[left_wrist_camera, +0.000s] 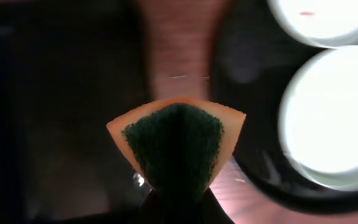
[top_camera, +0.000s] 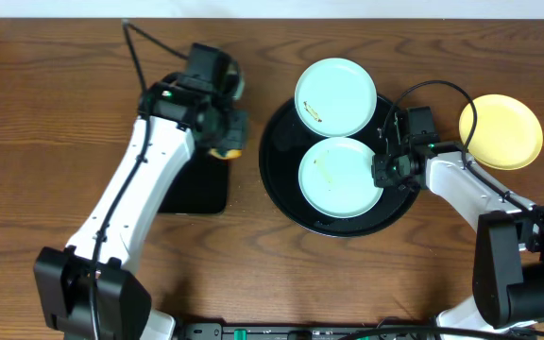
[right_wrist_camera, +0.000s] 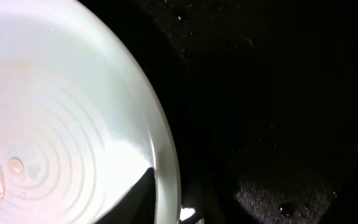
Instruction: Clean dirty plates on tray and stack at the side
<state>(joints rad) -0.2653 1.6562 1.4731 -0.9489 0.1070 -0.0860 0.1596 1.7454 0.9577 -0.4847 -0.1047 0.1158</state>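
Plates (top_camera: 336,96) — two mint on tray (top_camera: 277,165), yellow plate (top_camera: 501,131) outside; left gripper (top_camera: 227,140) pinches sponge (left_wrist_camera: 176,143); right gripper (top_camera: 385,172) at rim, grip unclear.

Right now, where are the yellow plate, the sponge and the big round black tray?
yellow plate (top_camera: 501,131): overhead view, middle of the plate.
sponge (left_wrist_camera: 176,143): left wrist view, its green scrubby face.
round black tray (top_camera: 277,161): overhead view, bare left part.

Sponge (left_wrist_camera: 176,143) near rectangular black tray (top_camera: 196,192) on wooden table (top_camera: 45,113).
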